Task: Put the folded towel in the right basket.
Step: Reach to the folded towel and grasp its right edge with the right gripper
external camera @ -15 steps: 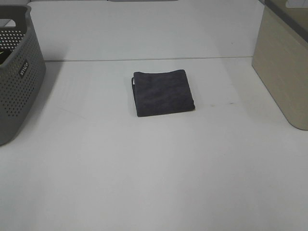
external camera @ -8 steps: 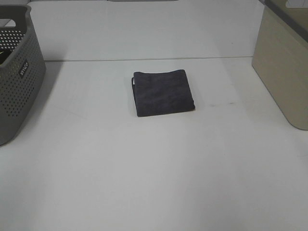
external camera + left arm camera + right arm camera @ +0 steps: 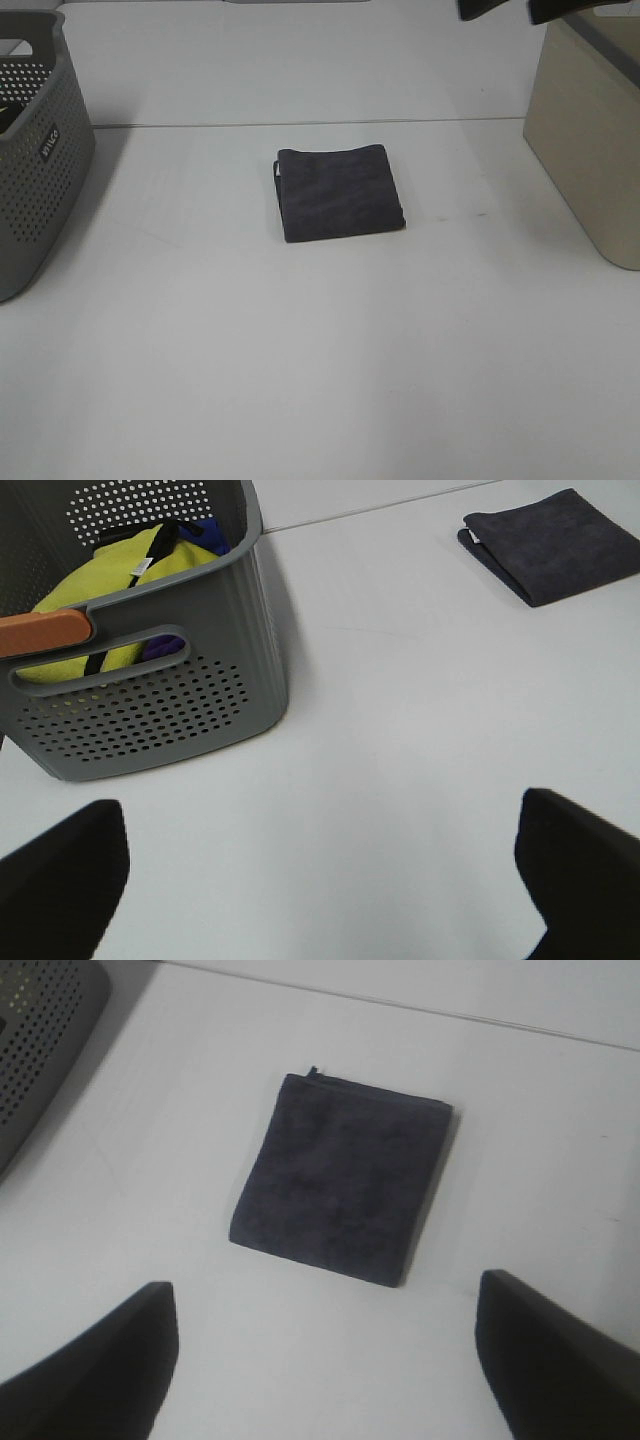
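Folded towel (image 3: 340, 193), dark grey, lies flat at the centre of the white bench (image 3: 300, 360), well apart from both baskets. At the far left a grey perforated basket (image 3: 35, 180) carries a small label (image 3: 50, 143) in white letters, too small to read. The left wrist view shows yellow cloth (image 3: 90, 600) inside it and an orange strip (image 3: 40, 632) on its rim. The left pincer (image 3: 320, 880) is spread wide, holding nothing. The beige right basket (image 3: 590, 150) stands at the right edge. The right pincer (image 3: 325, 1370) gapes wide high up to the right of the towel, clear of it.
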